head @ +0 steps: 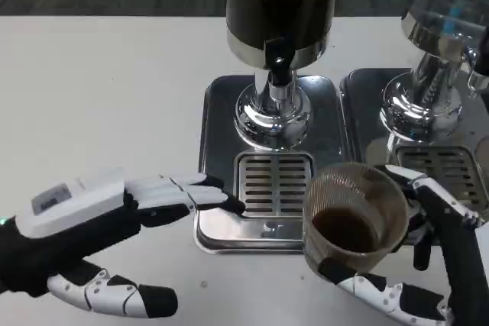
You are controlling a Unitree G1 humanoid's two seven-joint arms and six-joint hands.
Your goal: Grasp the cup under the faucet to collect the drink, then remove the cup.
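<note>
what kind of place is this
Probably a self-serve drink station or a mock-up of one: two beverage dispensers, the dark one with a faucet, stand on metal drip trays on a white table, and the right hand holds a cup of dark drink.

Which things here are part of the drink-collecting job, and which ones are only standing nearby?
Part of the job:
- ribbed cup with dark drink, held by the right hand
- dark dispenser with its faucet
- drip tray below it
- left hand, open, waiting

Only nearby:
- second dispenser on its own tray
- white table
</note>
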